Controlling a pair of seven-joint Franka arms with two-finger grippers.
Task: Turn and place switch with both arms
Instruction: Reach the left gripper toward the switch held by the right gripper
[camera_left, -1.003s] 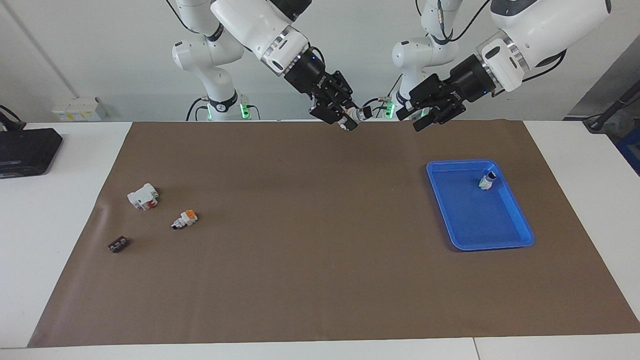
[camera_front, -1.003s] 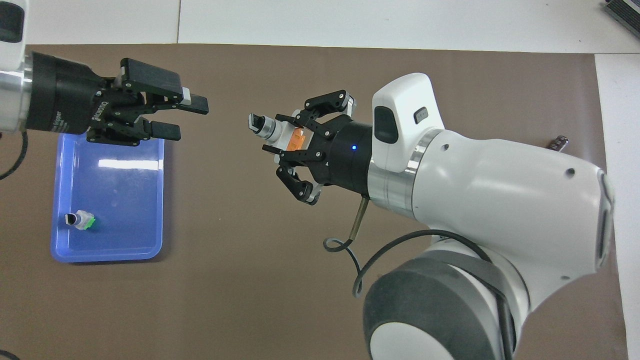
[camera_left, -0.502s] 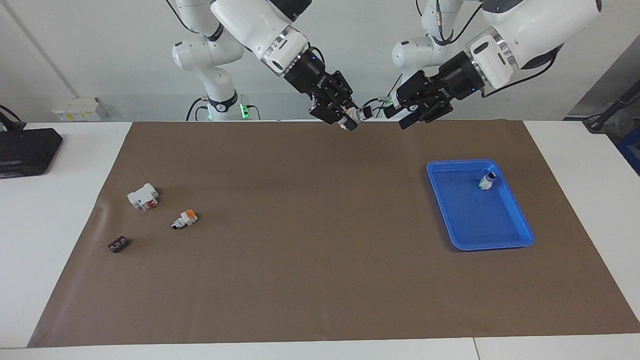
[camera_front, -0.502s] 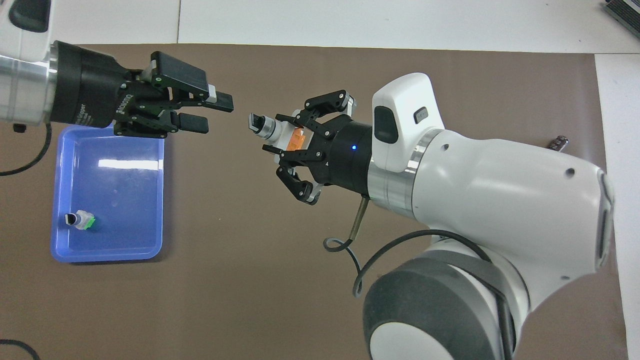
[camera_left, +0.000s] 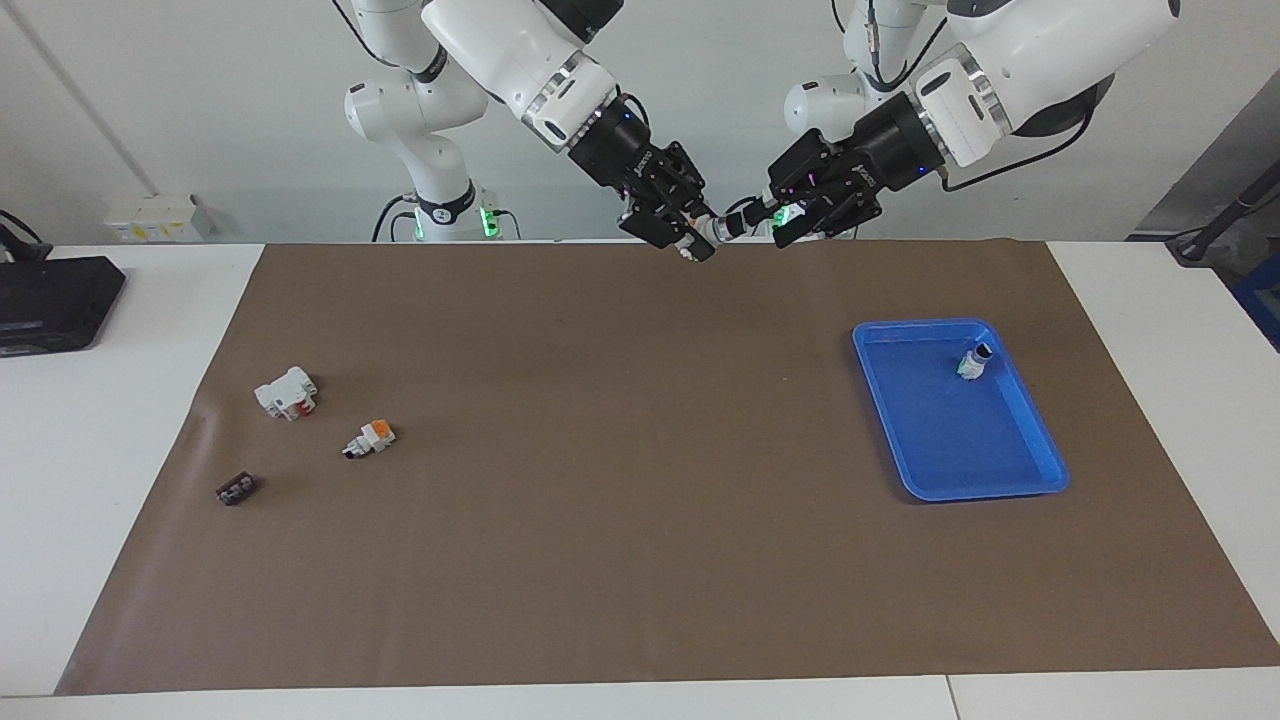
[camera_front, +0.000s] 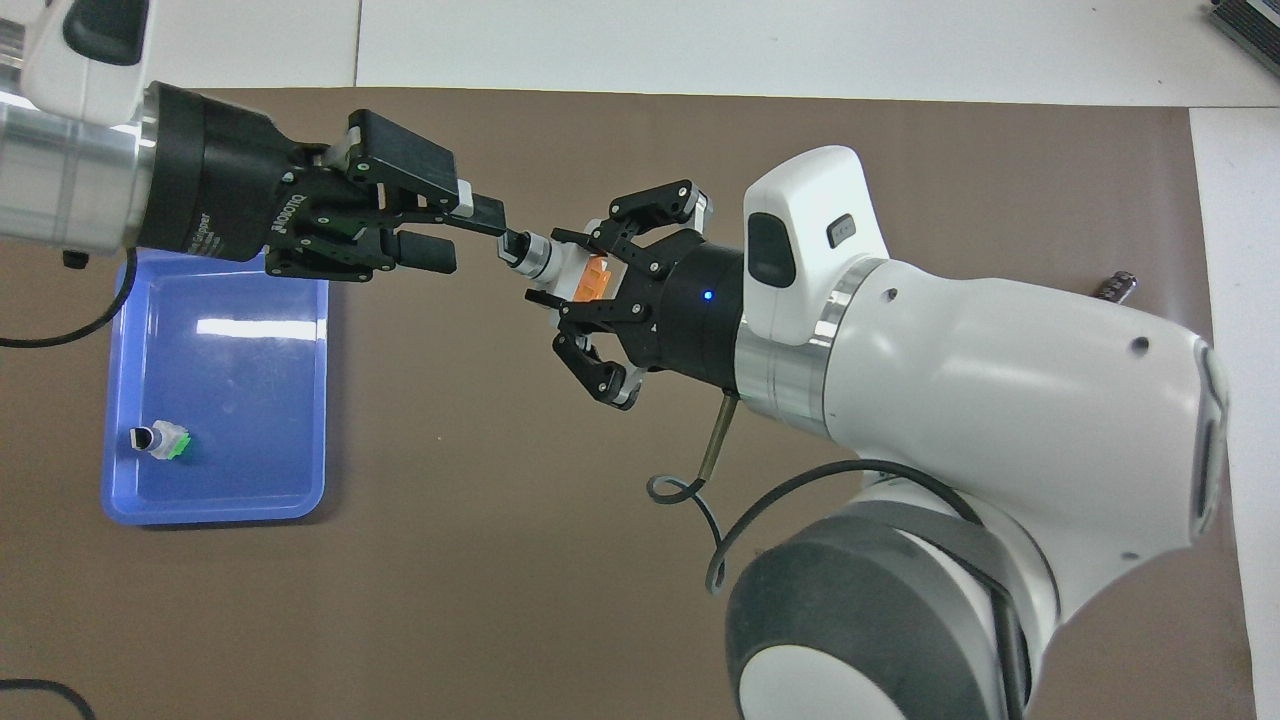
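Between the two grippers, held up over the middle of the mat, the switch (camera_front: 560, 272) is clamped in the right gripper (camera_front: 548, 288), whose fingers are closed on its orange body. Its long axis runs straight toward the left gripper (camera_front: 470, 238), black button end leading. The left gripper's fingers stand apart, the upper fingertip (camera_front: 488, 212) just reaching the button end, the lower one short of it. Judgement: the handover depends on the left gripper closing across that axis on the protruding end.

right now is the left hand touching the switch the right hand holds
Cannot tell. In the overhead view the left hand's upper finger reaches the switch's black end, but neither view shows contact plainly.
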